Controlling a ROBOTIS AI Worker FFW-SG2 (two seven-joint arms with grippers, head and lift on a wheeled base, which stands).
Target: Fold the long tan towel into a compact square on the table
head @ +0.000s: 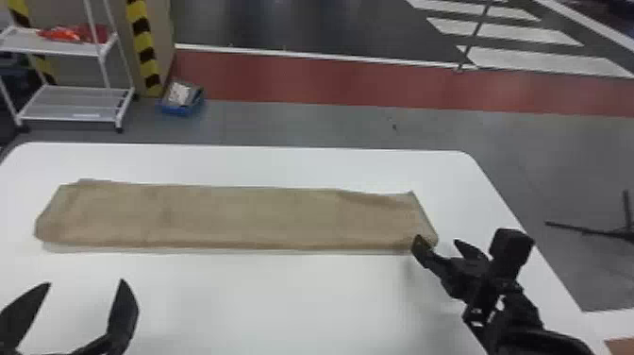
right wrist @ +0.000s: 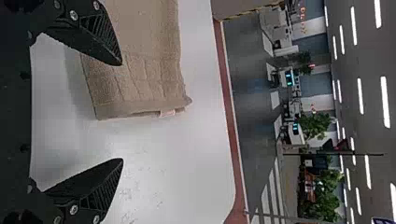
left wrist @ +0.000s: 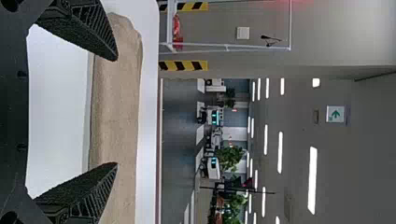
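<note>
The tan towel [head: 236, 217] lies as a long flat strip across the white table, its long sides running left to right. At the strip's right end, by the near corner, is my right gripper [head: 441, 243], fingers apart; in the right wrist view the right gripper [right wrist: 122, 112] has one finger over the towel [right wrist: 140, 70] and the other over bare table. My left gripper [head: 85, 283] stands open at the near left, on the near side of the towel. In the left wrist view the left gripper [left wrist: 116, 112] has nothing between its fingers, with the towel [left wrist: 116, 107] beyond.
The white table [head: 283, 292] has its far edge behind the towel and its right edge beside my right arm. On the floor past the table stand a white shelf rack [head: 75, 101] and a blue bin [head: 181, 99], both at the far left.
</note>
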